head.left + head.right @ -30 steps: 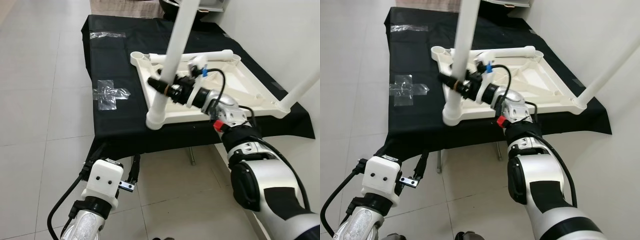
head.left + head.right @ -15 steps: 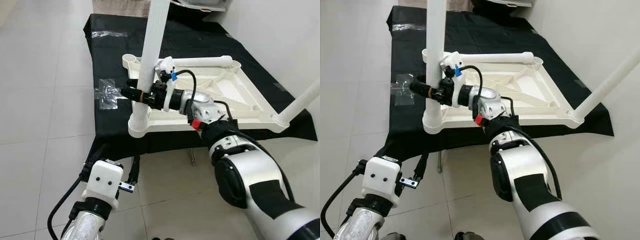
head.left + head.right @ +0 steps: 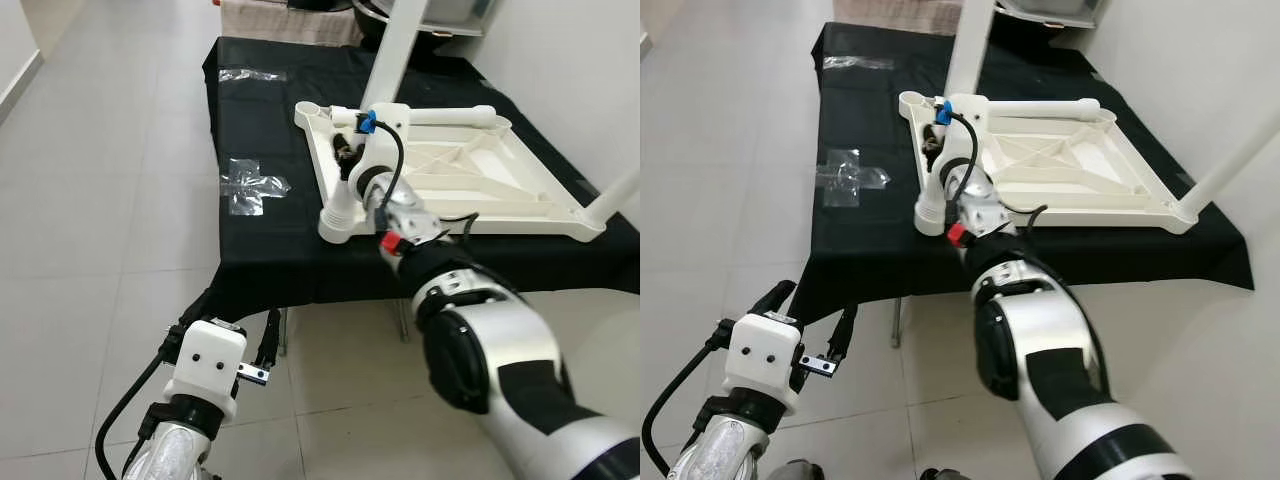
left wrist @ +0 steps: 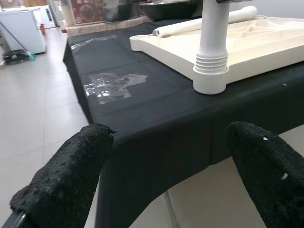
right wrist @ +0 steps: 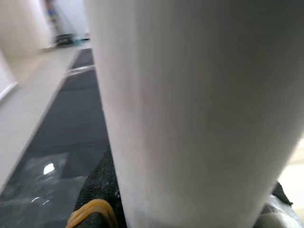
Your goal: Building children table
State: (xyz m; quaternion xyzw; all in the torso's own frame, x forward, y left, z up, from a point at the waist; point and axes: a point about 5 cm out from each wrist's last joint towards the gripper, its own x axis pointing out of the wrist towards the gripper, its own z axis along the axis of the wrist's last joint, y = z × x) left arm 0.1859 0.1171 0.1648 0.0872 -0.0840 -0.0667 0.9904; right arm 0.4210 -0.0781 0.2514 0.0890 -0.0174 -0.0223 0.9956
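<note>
A white tabletop point(image 3: 500, 165) lies upside down on a black-clothed table point(image 3: 260, 110). A white leg point(image 3: 395, 55) stands in its near left corner socket point(image 3: 338, 222), leaning slightly to the right. My right gripper point(image 3: 347, 155) is shut on this leg a little above the socket; the leg point(image 5: 190, 95) looms close in the right wrist view, with a black finger point(image 5: 97, 190) against it. A second leg point(image 3: 450, 117) lies along the far edge. A third leg point(image 3: 612, 192) rises from the right corner. My left gripper point(image 4: 166, 175) is held open in front of the table's front edge.
A patch of clear tape point(image 3: 252, 185) is stuck on the cloth left of the tabletop, with another point(image 3: 250, 74) farther back. Tiled floor point(image 3: 90, 200) stretches to the left and front. A white wall point(image 3: 570, 70) runs close along the right side.
The camera has shifted. My right wrist has swung round the leg, from reaching across it sideways to pointing away from me. The leg stays in its socket. The left arm is still.
</note>
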